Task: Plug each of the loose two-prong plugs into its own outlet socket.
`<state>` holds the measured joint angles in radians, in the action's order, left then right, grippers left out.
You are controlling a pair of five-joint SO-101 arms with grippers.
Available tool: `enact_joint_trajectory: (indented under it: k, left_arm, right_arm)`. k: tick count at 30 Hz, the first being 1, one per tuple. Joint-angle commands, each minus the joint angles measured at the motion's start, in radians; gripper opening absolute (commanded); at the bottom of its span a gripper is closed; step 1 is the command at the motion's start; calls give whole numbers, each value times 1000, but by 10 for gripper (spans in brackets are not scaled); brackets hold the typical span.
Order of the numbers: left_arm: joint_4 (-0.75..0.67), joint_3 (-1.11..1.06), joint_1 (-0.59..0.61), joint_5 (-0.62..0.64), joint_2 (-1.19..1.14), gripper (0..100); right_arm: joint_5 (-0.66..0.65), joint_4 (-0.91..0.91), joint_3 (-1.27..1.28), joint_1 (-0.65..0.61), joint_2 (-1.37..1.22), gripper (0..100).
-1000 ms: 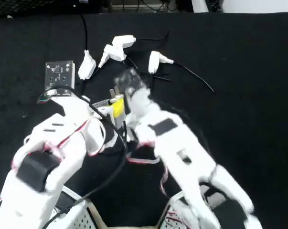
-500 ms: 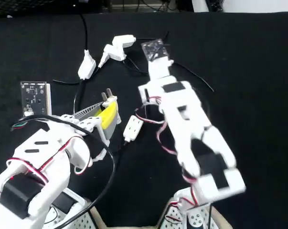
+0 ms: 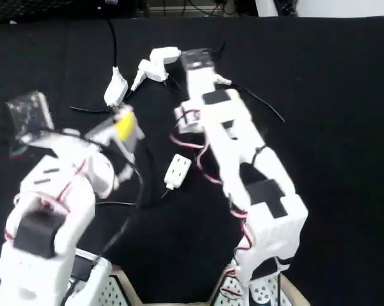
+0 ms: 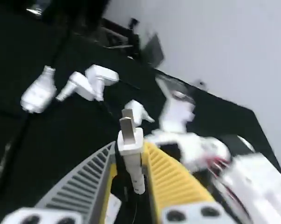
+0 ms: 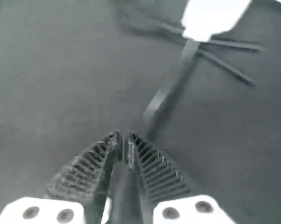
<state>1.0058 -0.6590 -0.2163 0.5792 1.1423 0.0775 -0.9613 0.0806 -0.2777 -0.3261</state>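
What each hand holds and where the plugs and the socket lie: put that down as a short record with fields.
left hand: shut on a white plug, prongs pointing away from the hand
right hand: shut, empty, low over the black table
loose plug: lies with its cord just ahead of the right hand
socket block: lies on the table between the two arms, no plug in it
far plugs: single plug and a touching pair near the table's far edge

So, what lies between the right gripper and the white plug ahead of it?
A black cord, running from the white plug toward the right gripper; right wrist view.
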Motion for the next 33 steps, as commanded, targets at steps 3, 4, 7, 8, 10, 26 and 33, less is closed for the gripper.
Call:
enact_joint_trajectory:
  k: [3,4,7,8,10,26,33]
  left_arm:
    - [26,193,41,8,-410,28]
    - [74,245,41,5,-483,28]
    - [247,404,41,-61,-671,28]
    - [305,446,38,-112,-717,28]
    - [425,515,36,-212,-790,28]
    - [717,453,79,-842,-1243,29]
    - [718,437,16,-1062,-1513,29]
  right_arm:
    - [23,5,-71,129,-96,12]
    - [23,5,-82,144,-122,12]
    - [32,5,-127,166,-177,12]
    - [32,5,-136,158,-182,12]
    - [31,3,-137,138,-182,12]
    - [23,8,-137,114,-186,12]
    - [23,9,-137,112,-186,12]
